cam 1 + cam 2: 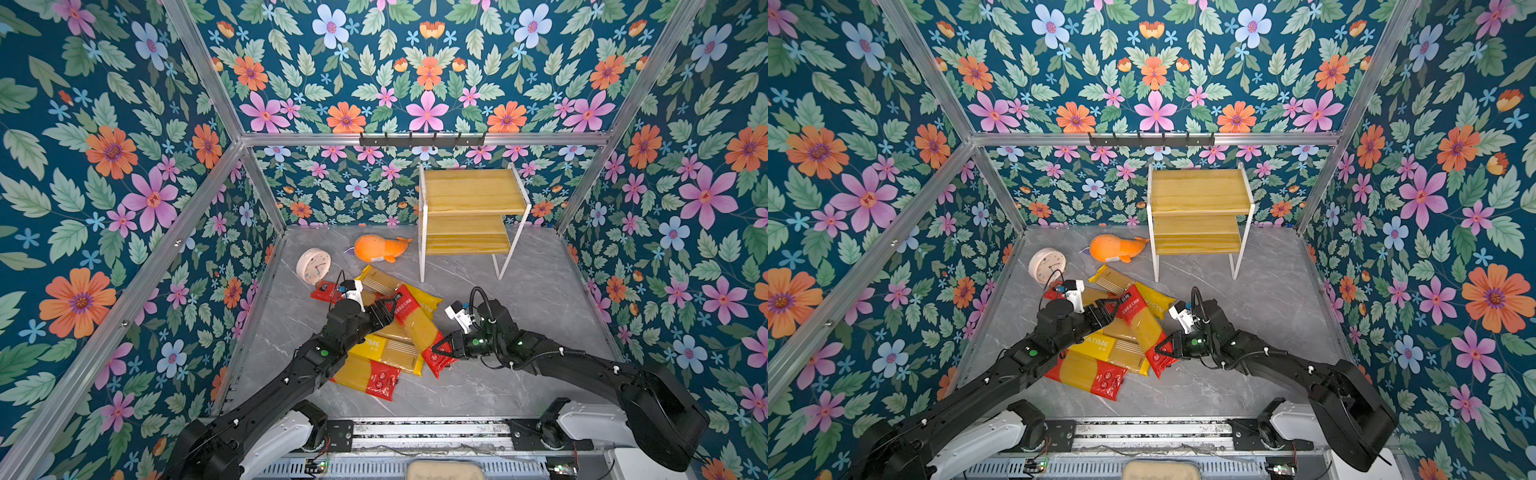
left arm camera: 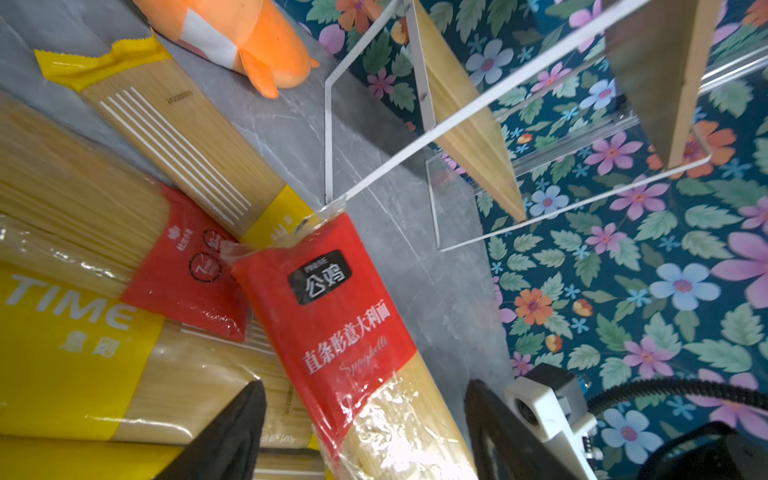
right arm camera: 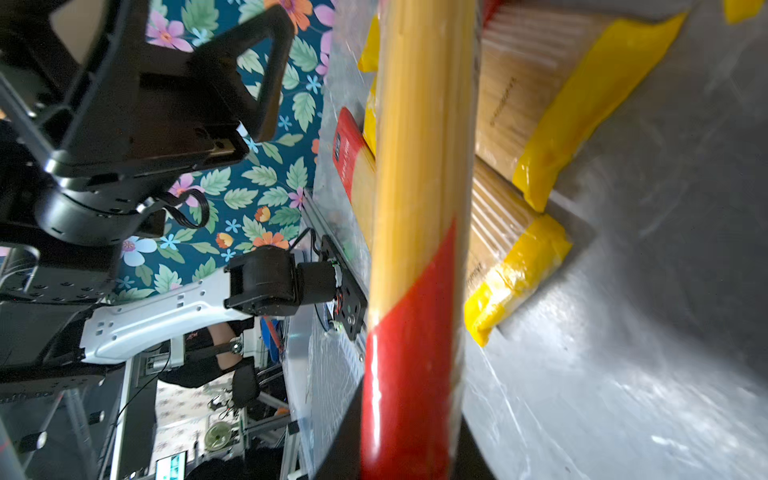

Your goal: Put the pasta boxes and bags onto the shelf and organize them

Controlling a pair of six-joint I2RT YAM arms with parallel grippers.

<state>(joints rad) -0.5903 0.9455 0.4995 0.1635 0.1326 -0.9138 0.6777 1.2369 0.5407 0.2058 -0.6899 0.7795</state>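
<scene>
Right gripper (image 1: 440, 352) clamped on red end of clear spaghetti pack (image 1: 417, 328), atop yellow PASTATIME packs (image 1: 384, 347), well short of shelf (image 1: 469, 191). Left gripper (image 1: 388, 309) jaws apart astride other end. Risk: one-ended lift, pack sags, slips.

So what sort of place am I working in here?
Probably a staged robot test booth, not a real kitchen: floral wallpaper panels on a bare aluminium frame, a grey marble-look floor, and lab equipment visible outside it in the right wrist view.

Three red-ended spaghetti packs (image 1: 419, 328) (image 1: 365, 376) (image 1: 323, 291), three yellow packs (image 1: 380, 279) (image 1: 428, 300) (image 1: 390, 351), one shelf (image 1: 469, 191), one plush whale (image 1: 380, 248), one clock (image 1: 313, 266)
</scene>
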